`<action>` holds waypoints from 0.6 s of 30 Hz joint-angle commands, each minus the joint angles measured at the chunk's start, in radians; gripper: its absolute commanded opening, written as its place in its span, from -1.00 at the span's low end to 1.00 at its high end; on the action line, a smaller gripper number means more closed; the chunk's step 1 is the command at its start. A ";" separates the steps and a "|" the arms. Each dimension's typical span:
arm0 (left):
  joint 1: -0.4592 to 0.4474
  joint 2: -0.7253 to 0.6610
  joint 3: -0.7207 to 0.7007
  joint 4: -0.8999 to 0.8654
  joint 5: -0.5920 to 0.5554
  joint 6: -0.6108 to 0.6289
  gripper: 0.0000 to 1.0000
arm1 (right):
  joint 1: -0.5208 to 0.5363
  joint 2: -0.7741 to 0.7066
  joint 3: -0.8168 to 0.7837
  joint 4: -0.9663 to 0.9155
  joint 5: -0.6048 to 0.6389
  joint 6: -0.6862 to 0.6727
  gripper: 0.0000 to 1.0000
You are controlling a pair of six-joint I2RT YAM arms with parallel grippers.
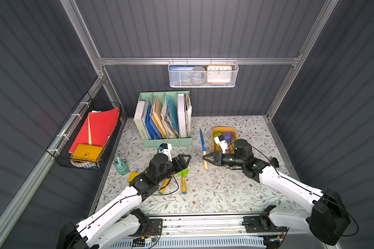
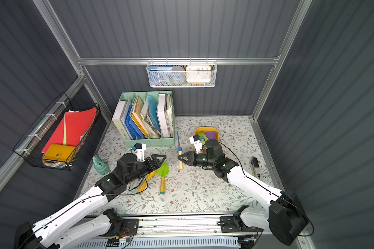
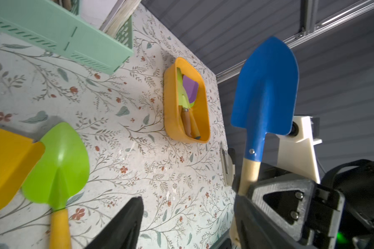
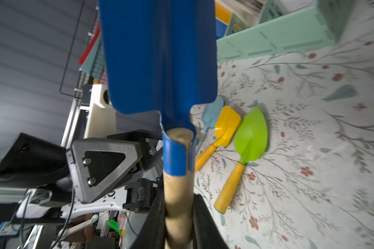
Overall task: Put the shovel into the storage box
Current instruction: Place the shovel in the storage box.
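- Top views: in both top views the counter [image 1: 225,194], covered in a floral print, fills the floor of a grey-walled cell.
- The mint-green file holder [image 1: 166,142] stands at the back of the counter, packed with folders and binders.
- A black wire basket [image 1: 80,165] hangs on the side wall with red folders and a yellow wallet in it.
- A white mesh basket [image 1: 203,83] hangs from the rail on the back wall and holds a clock.
- The storage box [image 1: 214,140], a mustard-yellow tub, sits on the counter beside the file holder. The left wrist view shows a purple blade [image 3: 190,88] and a lime blade [image 3: 181,97] lying inside it with wooden handles.
- The blue shovel [image 1: 202,140] is in the gap between the file holder and the storage box, outside the box. Its blade points toward the back wall and appears edge-on from above.
- The right claw [image 1: 204,158] is clenched on the shovel's wooden handle. The right wrist view shows the handle pinched between both fingers.
- The left claw [image 1: 187,158] is released and grasps nothing. Its jaws stand apart just beside the shovel handle, not touching it.
- A green shovel [image 3: 58,163] lies flat on the counter below the left claw, its yellow handle pointing toward the robot.
- A yellow shovel [image 4: 227,125] lies against the green one, blade edges touching.
- A small teal object [image 1: 121,166] stands near the counter's edge, beside the left arm. I cannot tell what it is.
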 commanded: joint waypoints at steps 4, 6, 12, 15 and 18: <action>0.004 0.056 0.038 -0.100 -0.030 0.029 0.44 | -0.076 -0.005 0.103 -0.394 0.208 -0.170 -0.82; 0.004 0.078 0.038 -0.095 -0.017 0.031 0.44 | -0.103 0.003 0.132 -0.451 0.256 -0.190 -0.82; 0.003 0.122 0.030 -0.084 -0.011 0.037 0.44 | -0.143 0.101 0.265 -0.650 0.480 -0.280 -0.81; 0.002 0.134 0.016 -0.069 -0.009 0.037 0.44 | -0.160 0.172 0.333 -0.719 0.579 -0.325 -0.81; 0.004 0.141 0.002 -0.058 -0.008 0.037 0.44 | -0.167 0.237 0.391 -0.751 0.667 -0.371 -0.81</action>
